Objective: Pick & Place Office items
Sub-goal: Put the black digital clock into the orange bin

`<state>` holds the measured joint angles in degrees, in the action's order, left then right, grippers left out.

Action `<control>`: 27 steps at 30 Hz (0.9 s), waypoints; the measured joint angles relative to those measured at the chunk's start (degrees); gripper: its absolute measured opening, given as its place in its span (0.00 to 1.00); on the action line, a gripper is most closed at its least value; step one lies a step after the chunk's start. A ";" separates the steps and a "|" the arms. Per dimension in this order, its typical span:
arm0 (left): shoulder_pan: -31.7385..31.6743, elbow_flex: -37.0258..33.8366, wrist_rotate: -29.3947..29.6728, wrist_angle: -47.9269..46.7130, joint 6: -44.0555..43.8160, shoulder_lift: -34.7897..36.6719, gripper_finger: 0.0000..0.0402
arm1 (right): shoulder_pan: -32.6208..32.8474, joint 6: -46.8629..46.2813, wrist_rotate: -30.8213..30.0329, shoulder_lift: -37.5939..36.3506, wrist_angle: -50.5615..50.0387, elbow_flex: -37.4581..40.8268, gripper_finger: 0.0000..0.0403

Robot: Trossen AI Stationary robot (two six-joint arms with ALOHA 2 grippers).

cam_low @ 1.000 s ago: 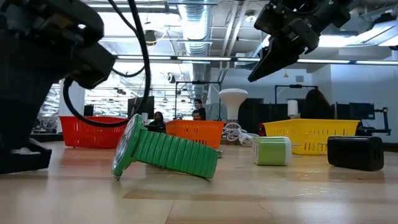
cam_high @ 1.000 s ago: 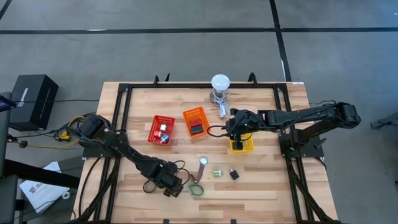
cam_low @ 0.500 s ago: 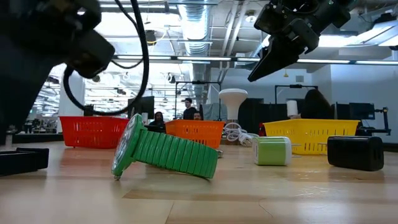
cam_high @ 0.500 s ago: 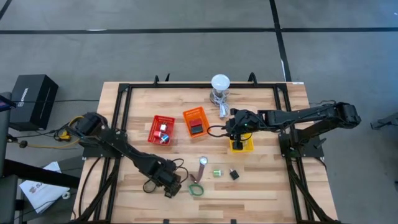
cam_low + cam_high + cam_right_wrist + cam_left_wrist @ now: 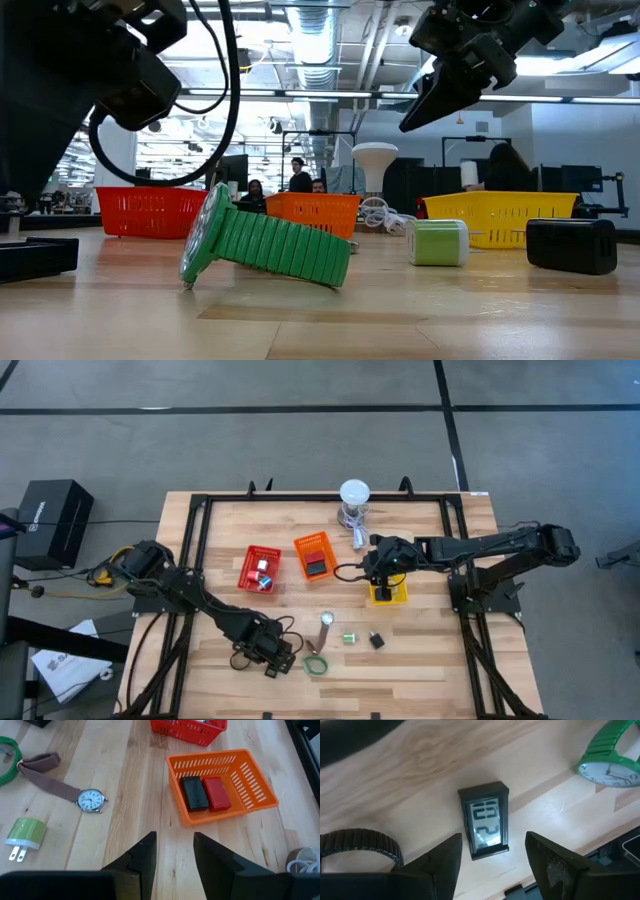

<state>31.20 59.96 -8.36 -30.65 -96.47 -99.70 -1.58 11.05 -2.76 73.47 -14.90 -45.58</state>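
My left gripper [image 5: 271, 656] [image 5: 492, 870] is open above the table's near left part. Its fingers stand apart on either side of a small black digital clock [image 5: 485, 826] that lies flat on the wood. A black band watch [image 5: 362, 847] lies beside the clock. A green band watch [image 5: 610, 760] [image 5: 316, 665] [image 5: 265, 245] rests tilted on its band. My right gripper [image 5: 381, 574] [image 5: 175, 857] [image 5: 440, 90] is open and empty, high above the yellow basket [image 5: 389, 594]. A brown-strap watch [image 5: 75, 790], a green charger [image 5: 25, 837] [image 5: 437, 243] and a black charger [image 5: 376, 641] [image 5: 570, 245] lie on the table.
The red basket [image 5: 260, 568] holds small bits. The orange basket [image 5: 222, 785] holds a black block [image 5: 194, 792] and a red block [image 5: 216, 793]. A white-domed lamp [image 5: 353, 495] with a cable stands at the far edge. People show in the room behind.
My left arm has risen from the table and drawn slightly toward the left, away from the green watch. The items on the table have stayed in place.
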 joint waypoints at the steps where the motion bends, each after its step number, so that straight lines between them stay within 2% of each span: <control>1: 0.00 0.00 0.52 0.03 -0.01 0.00 0.53 | 0.00 0.00 0.00 0.00 0.13 0.00 0.30; 8: 0.27 0.04 2.56 0.75 0.12 -1.45 0.53 | 0.00 -0.02 0.00 0.00 0.13 0.00 0.30; 12: 0.59 0.02 1.56 5.50 0.48 -4.39 0.53 | 0.00 -0.04 0.00 0.00 0.11 0.00 0.30; 19: 0.70 0.17 0.86 5.11 0.50 -5.71 0.53 | 0.00 -0.06 0.00 0.02 -0.08 0.00 0.30; 27: 0.87 0.24 0.41 4.53 5.84 -5.92 0.53 | 0.00 -0.07 0.01 0.02 -0.04 0.00 0.30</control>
<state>32.08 60.20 -7.94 -26.12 -90.63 -105.62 -1.58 10.98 -2.76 73.49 -14.94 -45.58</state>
